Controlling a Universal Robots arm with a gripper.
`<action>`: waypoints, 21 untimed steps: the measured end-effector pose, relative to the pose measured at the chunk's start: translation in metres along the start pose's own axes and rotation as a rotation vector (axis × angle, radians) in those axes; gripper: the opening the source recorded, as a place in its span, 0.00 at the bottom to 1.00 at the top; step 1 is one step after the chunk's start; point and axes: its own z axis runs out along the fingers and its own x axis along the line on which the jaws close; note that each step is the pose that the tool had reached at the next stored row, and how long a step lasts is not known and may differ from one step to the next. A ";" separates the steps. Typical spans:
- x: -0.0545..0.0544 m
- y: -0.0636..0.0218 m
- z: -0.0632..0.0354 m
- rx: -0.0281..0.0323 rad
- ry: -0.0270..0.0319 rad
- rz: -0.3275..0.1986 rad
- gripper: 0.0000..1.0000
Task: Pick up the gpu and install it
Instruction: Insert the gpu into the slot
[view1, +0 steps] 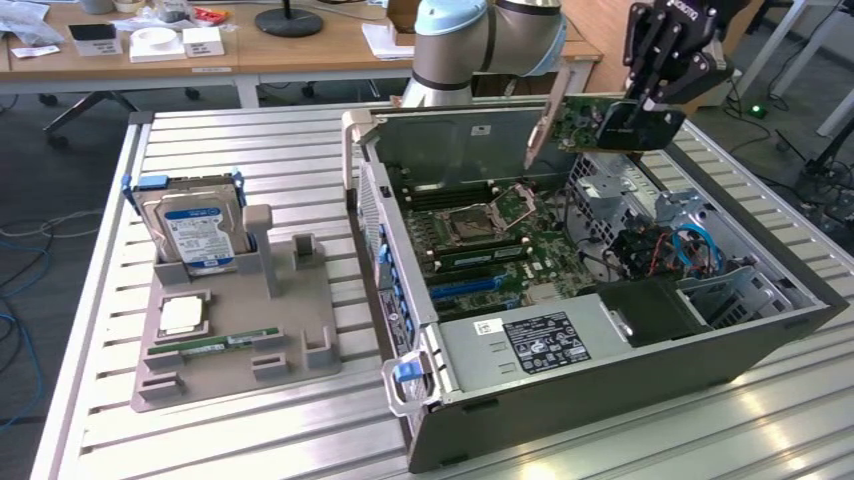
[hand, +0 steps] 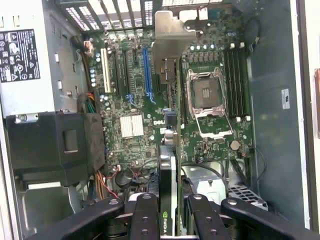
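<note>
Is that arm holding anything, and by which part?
The gpu, pinched between the jaws across its faces at the end away from its silver bracket.

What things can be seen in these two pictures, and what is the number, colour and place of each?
gpu: one, green board with silver bracket, held above the open case
computer case: one, dark grey, open, on the table at the exterior view's right
motherboard: one, green, inside the case
power supply: one, silver with black label, inside the case
holder: one, grey, on the table at the exterior view's left
hard drive: one, silver with blue-white label, upright in the holder
processor: one, silver, flat in the holder
memory stick: one, green, in the holder beside the processor
table: one, silver, slatted
arm: one, light blue and grey, behind the case
gripper: one, black, shut on the gpu
</note>
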 end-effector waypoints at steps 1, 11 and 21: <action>0.000 0.0001 0.0004 0.0016 -0.0001 -0.005 0.27; 0.000 0.0019 0.0034 0.0135 -0.0003 -0.049 0.27; 0.001 0.0073 0.0105 0.0285 -0.0013 -0.074 0.27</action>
